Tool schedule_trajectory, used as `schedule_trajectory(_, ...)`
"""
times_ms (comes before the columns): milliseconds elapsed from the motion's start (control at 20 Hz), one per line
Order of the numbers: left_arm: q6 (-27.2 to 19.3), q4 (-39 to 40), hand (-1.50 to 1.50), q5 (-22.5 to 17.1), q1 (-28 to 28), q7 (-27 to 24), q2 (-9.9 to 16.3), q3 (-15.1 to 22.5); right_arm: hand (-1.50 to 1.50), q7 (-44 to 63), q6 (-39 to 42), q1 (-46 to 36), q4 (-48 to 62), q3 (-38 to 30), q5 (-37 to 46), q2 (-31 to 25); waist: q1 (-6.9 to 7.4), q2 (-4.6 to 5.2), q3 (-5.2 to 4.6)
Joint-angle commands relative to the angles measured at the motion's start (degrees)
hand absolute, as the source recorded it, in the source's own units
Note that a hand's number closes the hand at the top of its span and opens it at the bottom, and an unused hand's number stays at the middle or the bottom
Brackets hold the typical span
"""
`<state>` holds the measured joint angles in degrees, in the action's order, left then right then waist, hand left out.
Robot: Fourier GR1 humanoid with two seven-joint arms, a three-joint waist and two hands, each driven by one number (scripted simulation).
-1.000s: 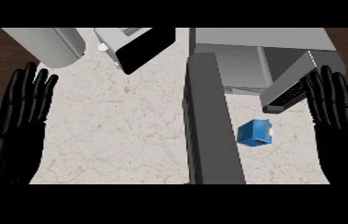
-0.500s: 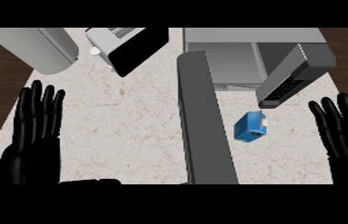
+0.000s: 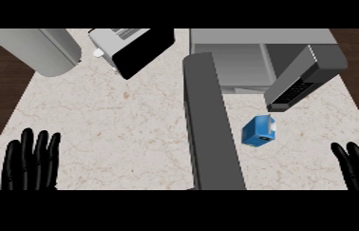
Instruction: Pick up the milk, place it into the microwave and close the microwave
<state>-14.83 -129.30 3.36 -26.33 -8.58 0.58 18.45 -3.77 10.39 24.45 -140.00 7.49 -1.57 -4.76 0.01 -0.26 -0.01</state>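
Pale marbled counter [image 3: 126, 130], seen from steeply above; dark floor shows past its left edge. We take the microwave [image 3: 242, 59] as our landmark: it stands at the counter's far side, cavity open, its door [image 3: 210, 125] swung out toward us as a long grey slab.

The milk [image 3: 259, 129], a small blue carton, stands on the counter just right of the door and in front of the cavity, below the dark keypad panel [image 3: 298, 85]. Nothing touches it.

Left hand [image 3: 29, 161]: well left of the door, at the view's lower edge, fingers straight and spread, holding nothing; we read it as resting. Right hand [image 3: 348, 161]: right of the milk at the lower right corner, only fingertips showing, straight, holding nothing.

A toaster [image 3: 129, 47] and a grey cylinder [image 3: 42, 49] stand to the microwave's left.

Risks as we judge them:
- The carton sits close beside the door; a right-hand approach could nudge it against the slab or tip it.
- The panel overhangs the route inward; a lifted carton could clip it.
- Closing the door before the carton is fully inside would jam it.
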Motion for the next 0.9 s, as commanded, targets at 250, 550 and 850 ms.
schedule_trajectory(250, 4.1, -4.1, -1.50, -5.3, -18.8, -14.1, 4.5, 2.6, -1.50, -11.8, 0.4, 9.0, 3.6, 3.0, 8.8, 2.6, 0.58, -0.23, -0.02)
schedule_trajectory(550, 4.6, -3.6, -1.50, -6.5, -21.4, -16.7, 6.0, 3.0, -1.50, -10.9, -2.6, 5.9, 7.8, 7.8, 16.0, 4.7, 0.35, 0.03, -0.01)
schedule_trajectory(850, 7.4, -0.1, -1.50, -9.2, -28.5, -28.1, 7.8, 2.6, -1.50, -14.9, -6.0, -1.6, 19.5, 1.5, 15.9, 4.7, 1.11, 0.00, -0.02)
